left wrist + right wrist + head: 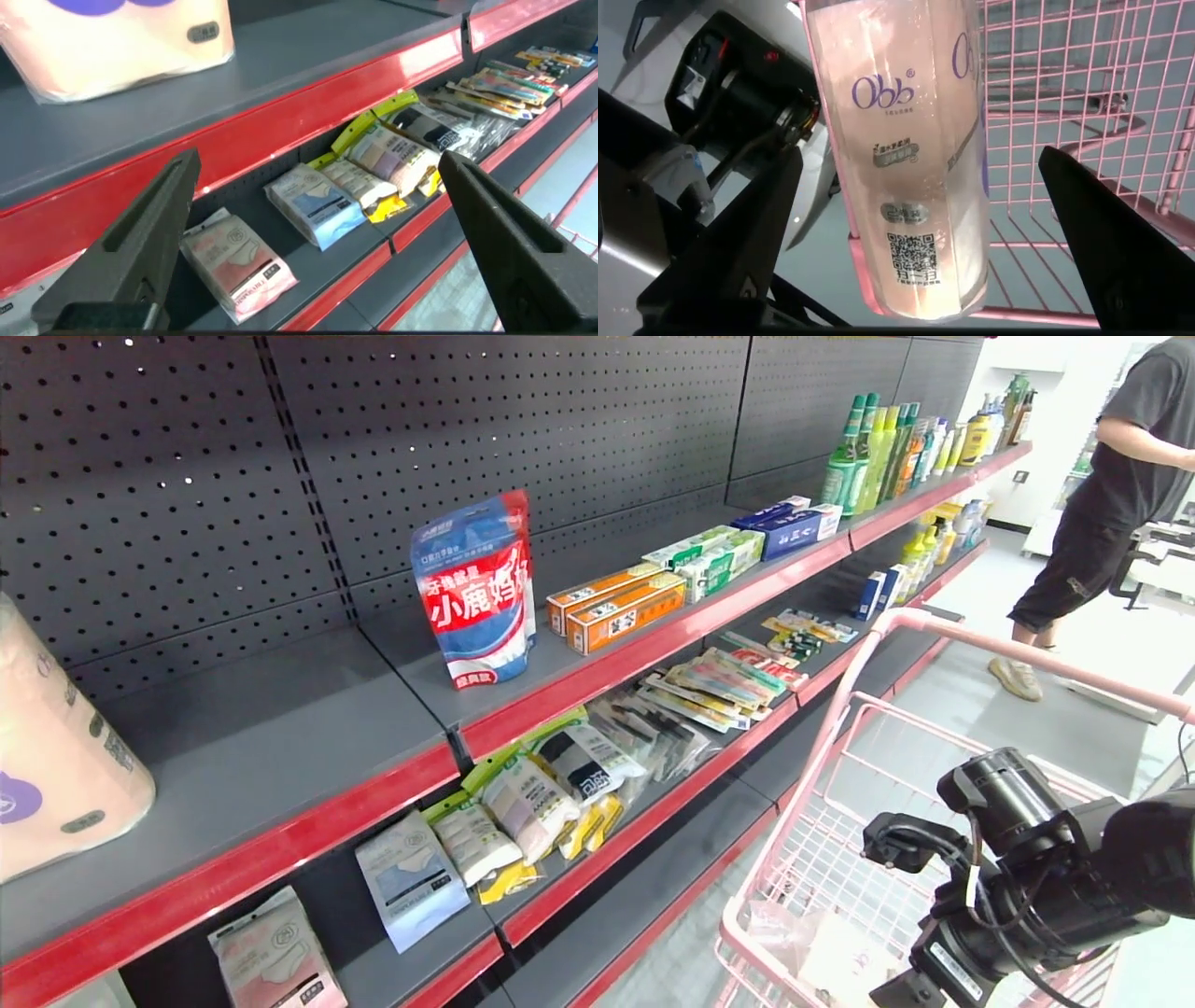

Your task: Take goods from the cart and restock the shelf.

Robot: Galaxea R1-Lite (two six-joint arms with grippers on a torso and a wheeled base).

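My right claw (920,238) hangs wide open, gripping nothing, the pack (906,140) between its fingers in the cart (1092,84). My left claw (318,243) gapes empty facing the shelf (308,65). I reckon the slick wrap could slip from a shallow pinch, or 1 finger could snag the cart.

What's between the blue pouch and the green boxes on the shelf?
Orange boxes lie there, as the head view shows.

Bare shelf (280,747) left of the pouch (476,588), as far as the tissue pack (56,756); right of the pouch, blocked by boxes (621,602).
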